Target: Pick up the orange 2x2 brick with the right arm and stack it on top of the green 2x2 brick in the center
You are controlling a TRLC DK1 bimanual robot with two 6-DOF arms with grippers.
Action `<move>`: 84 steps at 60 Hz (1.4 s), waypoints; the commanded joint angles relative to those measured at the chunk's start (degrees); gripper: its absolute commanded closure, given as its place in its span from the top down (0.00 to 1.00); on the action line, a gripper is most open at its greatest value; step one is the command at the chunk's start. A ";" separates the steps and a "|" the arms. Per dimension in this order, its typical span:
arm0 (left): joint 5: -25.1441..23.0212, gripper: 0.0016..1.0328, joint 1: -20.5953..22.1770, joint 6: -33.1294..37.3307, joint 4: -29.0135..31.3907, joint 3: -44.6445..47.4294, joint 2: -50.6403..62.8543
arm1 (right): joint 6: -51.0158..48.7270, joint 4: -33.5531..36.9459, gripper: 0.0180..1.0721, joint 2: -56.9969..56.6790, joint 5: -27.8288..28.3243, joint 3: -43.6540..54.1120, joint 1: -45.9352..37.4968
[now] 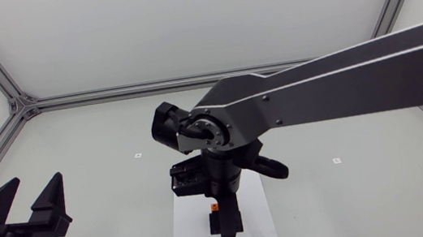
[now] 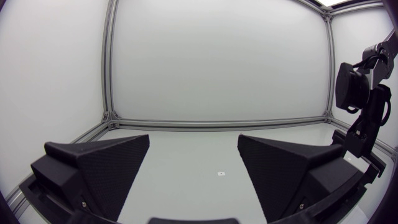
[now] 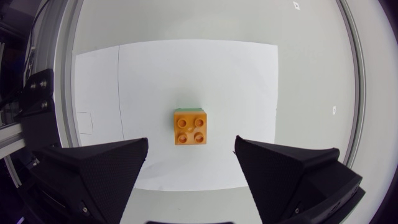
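Directly ahead of the right arm's matte black wedge-fingered gripper (image 3: 191, 142), the small orange 2x2 studded plastic brick (image 3: 189, 127) sits on top of the green 2x2 plastic brick (image 3: 189, 110), of which only a thin edge shows on the side away from the gripper. The stack rests near the middle of a flat white paper sheet (image 3: 236, 81) lying on the pale grey table (image 3: 311, 37). The right gripper's fingers are spread wide, one on each side of the stack, and neither touches it. From above, the right arm hides most of the stack. Well apart to the side, the left arm's black gripper (image 2: 194, 137) also stands with its fingers spread, holding nothing.
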State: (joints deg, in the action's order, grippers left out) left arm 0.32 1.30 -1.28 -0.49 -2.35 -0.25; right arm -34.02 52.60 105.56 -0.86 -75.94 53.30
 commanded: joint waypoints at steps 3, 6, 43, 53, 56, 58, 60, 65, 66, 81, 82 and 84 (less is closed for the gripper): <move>-0.23 0.96 -0.16 0.75 0.84 2.35 -0.45 | 1.85 1.45 0.95 -5.10 0.16 -1.67 -0.04; -0.32 0.96 -0.16 0.75 0.84 2.35 -0.45 | 2.56 1.98 0.95 -6.77 0.16 -1.93 -0.04; -0.23 0.96 -0.16 0.75 0.84 2.35 -0.45 | 12.66 -1.01 0.95 -37.79 -0.98 10.73 -13.57; -0.23 0.96 -0.16 0.75 0.76 2.35 -0.45 | 14.07 -5.67 0.95 -47.11 -1.25 18.99 -22.36; -0.23 0.96 -0.16 0.75 0.84 2.35 -0.45 | 13.89 -6.81 0.95 -49.66 -1.16 21.01 -24.38; -0.23 0.96 -0.16 0.75 0.84 2.35 -0.45 | 13.81 -7.51 0.95 -51.59 -1.16 22.33 -25.88; -0.23 0.96 -0.16 0.75 0.84 2.35 -0.45 | 13.81 -8.30 0.95 -53.26 -1.25 23.65 -27.19; -0.32 0.96 -0.16 0.75 0.84 2.35 -0.45 | 13.89 -9.88 0.95 -57.39 -0.89 26.64 -31.33; -0.23 0.96 -0.16 0.75 0.84 2.35 -0.45 | 13.89 -10.24 0.95 -58.01 -0.89 27.16 -31.76; -0.23 0.96 -0.16 0.75 0.84 2.35 -0.45 | 19.34 -16.12 0.95 -72.69 -0.89 37.71 -41.52; -0.23 0.96 -0.16 0.75 0.84 2.35 -0.45 | 19.43 -16.74 0.95 -73.92 -0.89 38.41 -41.87; -0.23 0.96 -0.16 0.75 0.84 2.35 -0.45 | 19.61 -17.88 0.95 -76.29 -0.89 39.99 -42.22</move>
State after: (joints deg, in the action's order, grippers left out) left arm 0.32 1.28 -1.26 -0.49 -2.35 -0.25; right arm -16.71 36.73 34.13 -1.72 -39.55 12.56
